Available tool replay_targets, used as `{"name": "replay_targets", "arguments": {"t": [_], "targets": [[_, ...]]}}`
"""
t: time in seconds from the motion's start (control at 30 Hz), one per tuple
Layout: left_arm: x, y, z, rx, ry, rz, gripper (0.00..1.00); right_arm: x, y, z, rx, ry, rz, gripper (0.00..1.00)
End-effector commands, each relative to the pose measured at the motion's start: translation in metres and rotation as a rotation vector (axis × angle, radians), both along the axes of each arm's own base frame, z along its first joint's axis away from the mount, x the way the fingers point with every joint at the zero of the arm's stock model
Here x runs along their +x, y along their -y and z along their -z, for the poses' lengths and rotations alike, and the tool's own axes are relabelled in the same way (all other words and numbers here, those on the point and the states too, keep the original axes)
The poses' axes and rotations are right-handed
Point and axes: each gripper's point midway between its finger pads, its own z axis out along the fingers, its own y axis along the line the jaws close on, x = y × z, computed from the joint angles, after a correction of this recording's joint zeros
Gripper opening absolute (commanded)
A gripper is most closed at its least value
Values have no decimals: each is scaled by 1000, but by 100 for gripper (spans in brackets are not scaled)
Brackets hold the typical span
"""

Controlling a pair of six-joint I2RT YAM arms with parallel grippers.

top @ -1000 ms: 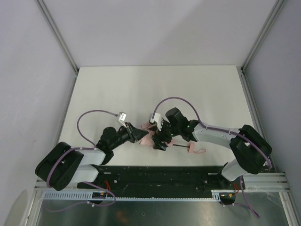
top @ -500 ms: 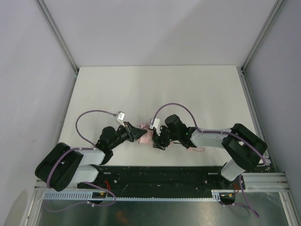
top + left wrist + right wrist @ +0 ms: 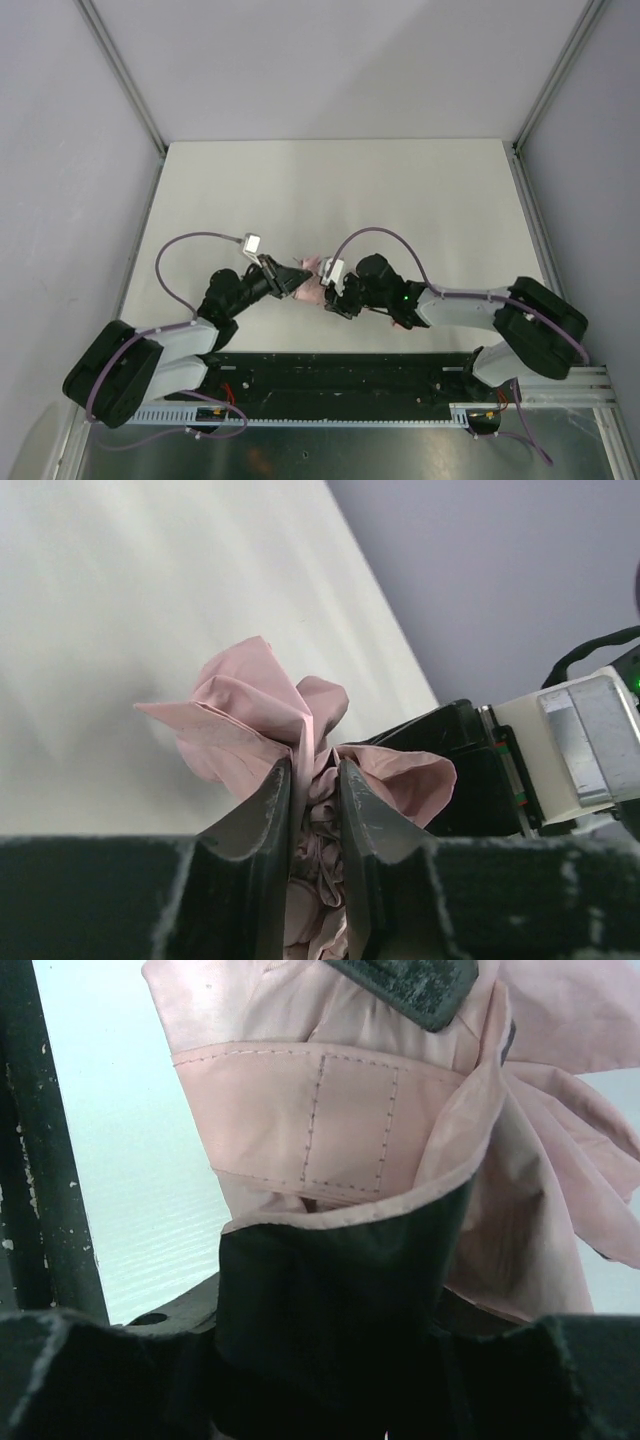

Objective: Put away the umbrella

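- The umbrella (image 3: 312, 287) is held as a crumpled pale pink bundle above the white table (image 3: 350, 190), near the table's front edge and between the two arms.
- The left end effector (image 3: 313, 780) reaches in from the left. Its two dark fingers (image 3: 262, 815) are nearly together and pinch a fold of the pink fabric, which bulges out above and on both sides of them.
- The right end effector (image 3: 333, 297) meets the bundle from the right, just beside the left one.
- In the right wrist view, pink fabric with a stitched band (image 3: 340, 1120) fills much of the frame above the dark fingers. These jaws stand partly open; I cannot tell whether they grip the cloth.
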Motion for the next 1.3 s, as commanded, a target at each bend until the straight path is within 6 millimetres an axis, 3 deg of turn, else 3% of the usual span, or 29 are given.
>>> {"name": "replay_targets", "arguments": {"t": [0.0, 0.1, 0.17, 0.23, 0.3, 0.43, 0.63, 0.7, 0.8, 0.9, 1.03, 1.27], "targets": [[-4, 12, -67, -147, 108, 73, 22, 19, 11, -41, 27, 173, 105, 0], [-8, 10, -88, -185, 125, 85, 56, 22, 18, -67, 59, 224, 130, 0], [-11, 6, -105, -203, 157, 93, 84, 25, 24, -83, 87, 222, 158, 0], [-16, 0, -122, -210, 202, 95, 95, 27, 32, -94, 118, 204, 180, 0], [-18, -8, -133, -194, 233, 74, 99, 28, 39, -103, 143, 186, 204, 0], [-21, -25, -158, -129, 319, -8, 96, 32, 50, -118, 192, 142, 261, 0], [-26, -36, -182, 14, 431, -62, 64, 43, 67, -145, 263, 41, 350, 0], [-30, -27, -185, 80, 457, -49, 65, 45, 70, -151, 259, 1, 363, 0], [-42, -4, -190, 184, 510, -23, 75, 47, 71, -158, 245, -45, 381, 0], [-47, 19, -185, 283, 528, -35, 79, 52, 71, -171, 265, -89, 426, 0], [-41, 51, -157, 435, 471, -89, 70, 58, 68, -185, 293, -168, 507, 0], [-16, 57, -123, 625, 438, -275, 60, 62, 69, -203, 360, -297, 634, 0]]}}
